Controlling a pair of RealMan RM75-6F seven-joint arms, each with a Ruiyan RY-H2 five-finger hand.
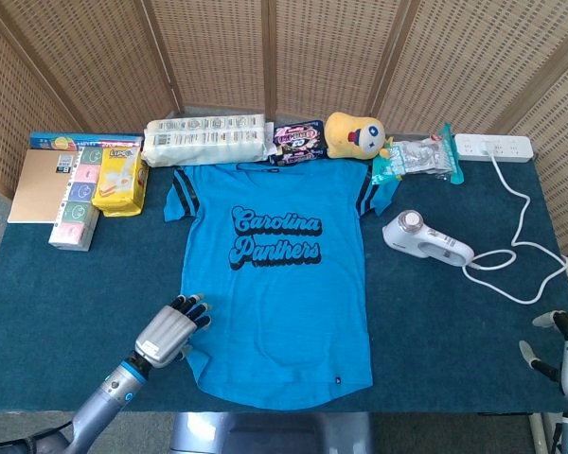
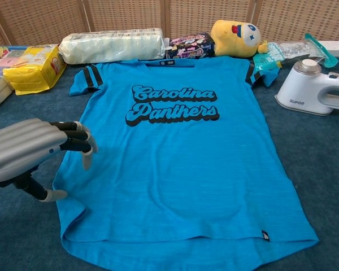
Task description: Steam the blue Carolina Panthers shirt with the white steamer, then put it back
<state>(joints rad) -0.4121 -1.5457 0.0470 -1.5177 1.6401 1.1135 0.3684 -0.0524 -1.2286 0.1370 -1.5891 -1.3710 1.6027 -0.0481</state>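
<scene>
The blue Carolina Panthers shirt (image 1: pixel 276 284) (image 2: pixel 178 164) lies flat, print up, in the middle of the dark table. The white steamer (image 1: pixel 426 237) (image 2: pixel 315 88) rests on its side to the right of the shirt, untouched. My left hand (image 1: pixel 168 332) (image 2: pixel 31 151) hovers at the shirt's lower left edge with its fingers (image 2: pixel 78 141) spread over the cloth and its thumb beside the hem, holding nothing. My right hand (image 1: pixel 560 352) sits off the table's near right corner, far from the steamer, with fingers apart and empty.
Along the back stand a paper roll pack (image 1: pixel 205 139), a snack bag (image 1: pixel 296 140), a yellow plush (image 1: pixel 353 134) and a plastic bag (image 1: pixel 415 159). A power strip (image 1: pixel 492 146) feeds the steamer's cord (image 1: pixel 525 255). A yellow pack (image 1: pixel 118 180) and books (image 1: pixel 43 184) lie at left.
</scene>
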